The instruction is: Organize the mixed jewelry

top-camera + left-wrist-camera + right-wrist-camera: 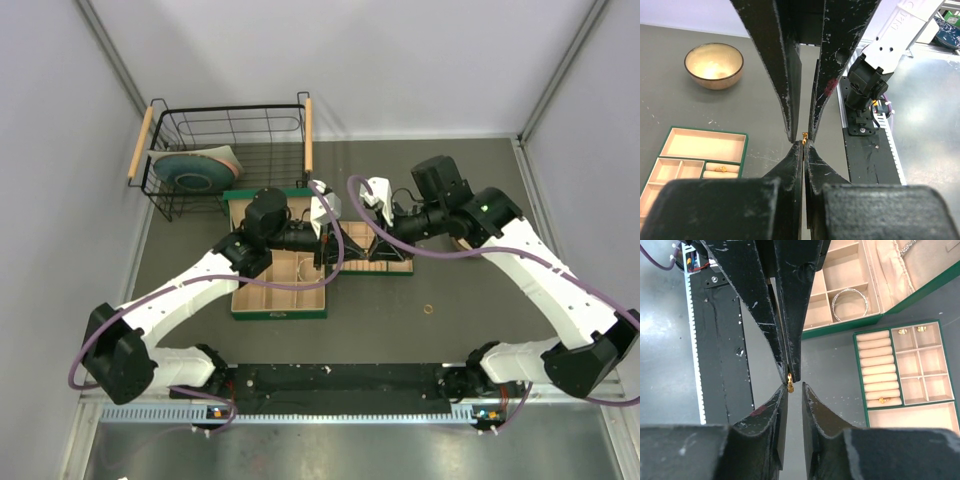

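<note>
Left gripper [803, 146] is pinched all the way shut on a tiny gold ring [790, 383], holding it right at its tips. Right gripper [795, 386] faces it tip to tip, jaws a little apart either side of that ring, not clamped.

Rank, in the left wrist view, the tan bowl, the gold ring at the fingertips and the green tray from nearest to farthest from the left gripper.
From the left gripper:
1. gold ring, at its tips.
2. green tray, lower left.
3. tan bowl, far upper left.
</note>
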